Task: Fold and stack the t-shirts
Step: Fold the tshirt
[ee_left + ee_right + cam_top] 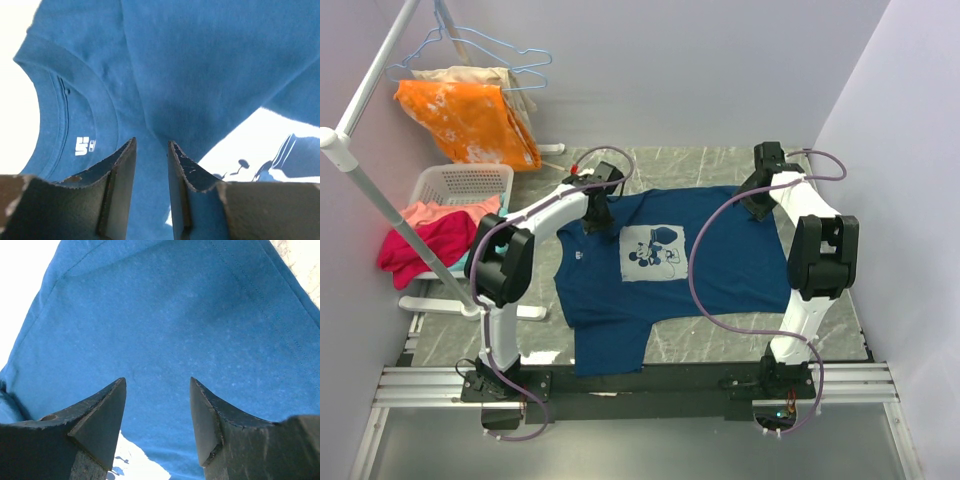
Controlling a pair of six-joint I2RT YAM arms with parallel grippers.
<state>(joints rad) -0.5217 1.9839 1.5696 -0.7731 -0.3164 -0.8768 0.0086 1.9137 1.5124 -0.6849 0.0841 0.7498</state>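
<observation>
A navy t-shirt with a pale mouse print lies spread on the table. My left gripper stands at its far left shoulder, beside the collar. In the left wrist view the fingers stand close together on a raised ridge of the navy cloth. The collar with its white label lies to their left. My right gripper is over the shirt's far right corner. In the right wrist view its fingers stand wide apart over flat navy cloth.
A white laundry basket with red and pink clothes stands at the left. An orange garment hangs on a rack behind it. The walls stand close on the left, back and right.
</observation>
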